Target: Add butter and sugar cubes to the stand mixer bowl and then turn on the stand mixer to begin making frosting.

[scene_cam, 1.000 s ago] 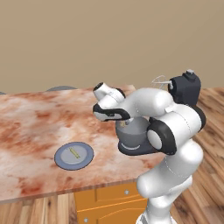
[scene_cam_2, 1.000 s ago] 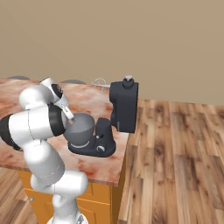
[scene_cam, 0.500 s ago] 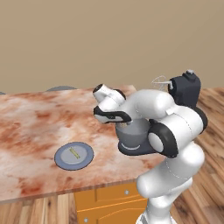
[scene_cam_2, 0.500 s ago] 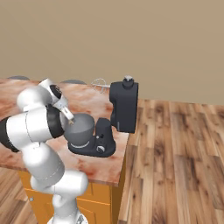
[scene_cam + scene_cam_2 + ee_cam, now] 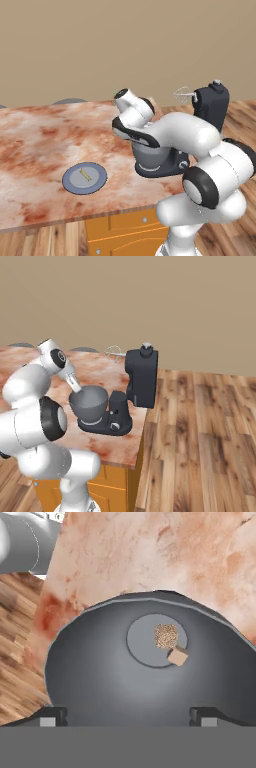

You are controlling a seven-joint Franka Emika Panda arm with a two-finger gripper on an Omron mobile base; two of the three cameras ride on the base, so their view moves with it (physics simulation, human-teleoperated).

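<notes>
Two beige sugar cubes (image 5: 166,635) lie close together on the bottom of the grey stand mixer bowl (image 5: 90,672). My gripper (image 5: 129,718) hangs open just above the bowl, holding nothing. From the right, the gripper (image 5: 75,385) points down at the bowl (image 5: 90,403), which sits on the base of the black stand mixer (image 5: 141,378). The mixer's head is tilted up. The pale-yellow butter (image 5: 86,175) lies on a blue-grey plate (image 5: 99,173), left of the bowl (image 5: 150,157) and the stand mixer (image 5: 212,105).
The wire whisk (image 5: 114,352) sticks out from the raised head to the left. The marble counter (image 5: 35,145) ends just right of the mixer, with wooden floor (image 5: 200,431) beyond. Orange cabinet drawers (image 5: 125,225) sit below the front edge.
The jaws have opened wide over the bowl. The arm has clearly shifted and the butter has stayed on the plate.
</notes>
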